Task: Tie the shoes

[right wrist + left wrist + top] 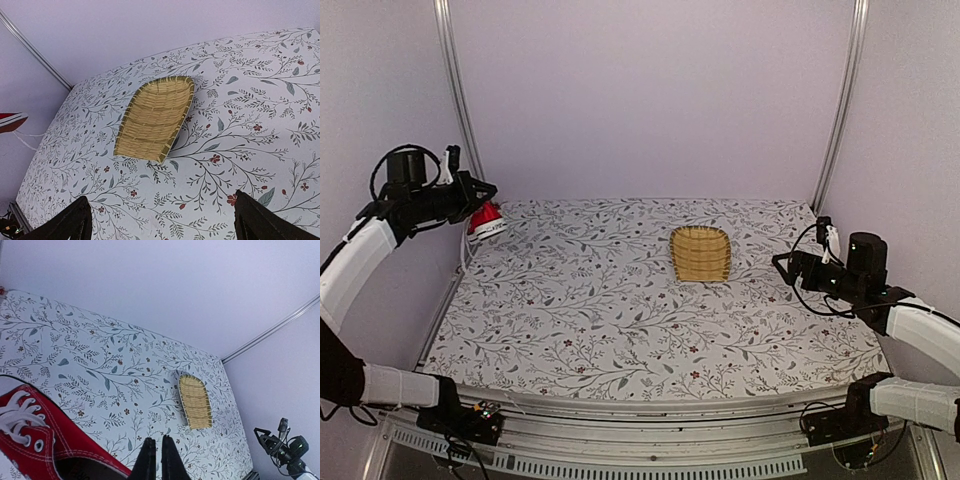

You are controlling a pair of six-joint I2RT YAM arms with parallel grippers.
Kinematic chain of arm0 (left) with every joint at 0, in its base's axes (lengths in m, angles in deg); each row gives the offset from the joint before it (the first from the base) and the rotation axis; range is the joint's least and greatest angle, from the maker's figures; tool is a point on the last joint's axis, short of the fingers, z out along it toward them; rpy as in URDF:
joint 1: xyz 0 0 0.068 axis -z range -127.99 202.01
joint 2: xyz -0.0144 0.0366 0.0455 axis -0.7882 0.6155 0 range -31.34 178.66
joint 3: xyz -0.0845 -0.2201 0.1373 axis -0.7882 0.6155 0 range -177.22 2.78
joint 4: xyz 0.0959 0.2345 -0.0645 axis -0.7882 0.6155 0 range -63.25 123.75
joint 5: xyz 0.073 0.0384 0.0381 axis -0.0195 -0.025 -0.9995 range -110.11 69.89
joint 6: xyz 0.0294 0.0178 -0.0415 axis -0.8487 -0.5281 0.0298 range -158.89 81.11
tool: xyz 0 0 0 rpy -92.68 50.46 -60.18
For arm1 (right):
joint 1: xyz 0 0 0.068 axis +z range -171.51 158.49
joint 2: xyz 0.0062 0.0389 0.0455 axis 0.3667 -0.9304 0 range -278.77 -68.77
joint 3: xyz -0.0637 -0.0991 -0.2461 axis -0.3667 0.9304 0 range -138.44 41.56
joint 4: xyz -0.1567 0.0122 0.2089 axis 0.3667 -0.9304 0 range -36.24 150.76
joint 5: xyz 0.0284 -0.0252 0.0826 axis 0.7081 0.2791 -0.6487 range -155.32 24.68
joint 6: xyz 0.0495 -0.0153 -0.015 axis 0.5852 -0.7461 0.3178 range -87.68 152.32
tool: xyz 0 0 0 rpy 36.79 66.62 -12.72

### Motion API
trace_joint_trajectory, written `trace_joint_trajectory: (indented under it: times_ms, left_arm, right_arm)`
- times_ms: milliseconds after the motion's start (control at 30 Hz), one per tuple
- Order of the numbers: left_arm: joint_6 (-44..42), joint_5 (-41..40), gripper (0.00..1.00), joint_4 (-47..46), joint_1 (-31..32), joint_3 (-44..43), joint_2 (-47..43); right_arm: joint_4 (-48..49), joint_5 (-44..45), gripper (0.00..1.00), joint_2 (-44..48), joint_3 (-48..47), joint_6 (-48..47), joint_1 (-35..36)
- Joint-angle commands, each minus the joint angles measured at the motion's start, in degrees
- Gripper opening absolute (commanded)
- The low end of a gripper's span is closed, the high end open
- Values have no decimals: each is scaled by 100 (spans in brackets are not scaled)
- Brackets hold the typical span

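Left gripper (156,461) is pinched tight on the heel rim of the red sneaker (42,442), holding it up over the bench's far left corner. Right gripper (782,262) hangs wide apart and empty by the right edge, with the yellow basket (701,253) right of centre

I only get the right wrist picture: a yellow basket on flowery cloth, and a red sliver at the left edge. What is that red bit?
Observer: A red sneaker; the left wrist view shows its side and opening.
Operator: Is anything holding it?
Observer: The left gripper seems to, its fingers nearly together at the rim of the opening.
Operator: Is it tied?
Observer: Its white laces run through the eyelets; no bow shows in the visible part.
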Motion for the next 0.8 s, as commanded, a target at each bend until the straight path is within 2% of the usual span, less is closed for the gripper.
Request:
trace_joint_trajectory:
  times_ms: [0, 67, 200, 367, 633, 767]
  left_arm:
    - [31, -17, 0, -480, 531, 296, -329]
    - [123, -253, 0, -734, 1034, 759, -378]
    - [603, -567, 0, -1835, 2027, 1939, -417]
    - [714, -981, 0, -3196, 3224, 2716, -106]
    - [664, -1484, 0, -4054, 4934, 2652, 829]
    - [604, -1924, 0, -4025, 5592, 2413, 1220]
  right_arm:
    - [56, -70, 99, -55, -130, 99, -15]
    - [81, -70, 99, -86, -102, 121, -10]
    - [122, -98, 99, -155, -44, 148, -16]
    - [216, -156, 99, -238, 33, 160, -17]
    - [251, -386, 99, -399, 56, 92, -2]
    - [347, -414, 99, -389, 136, 162, 41]
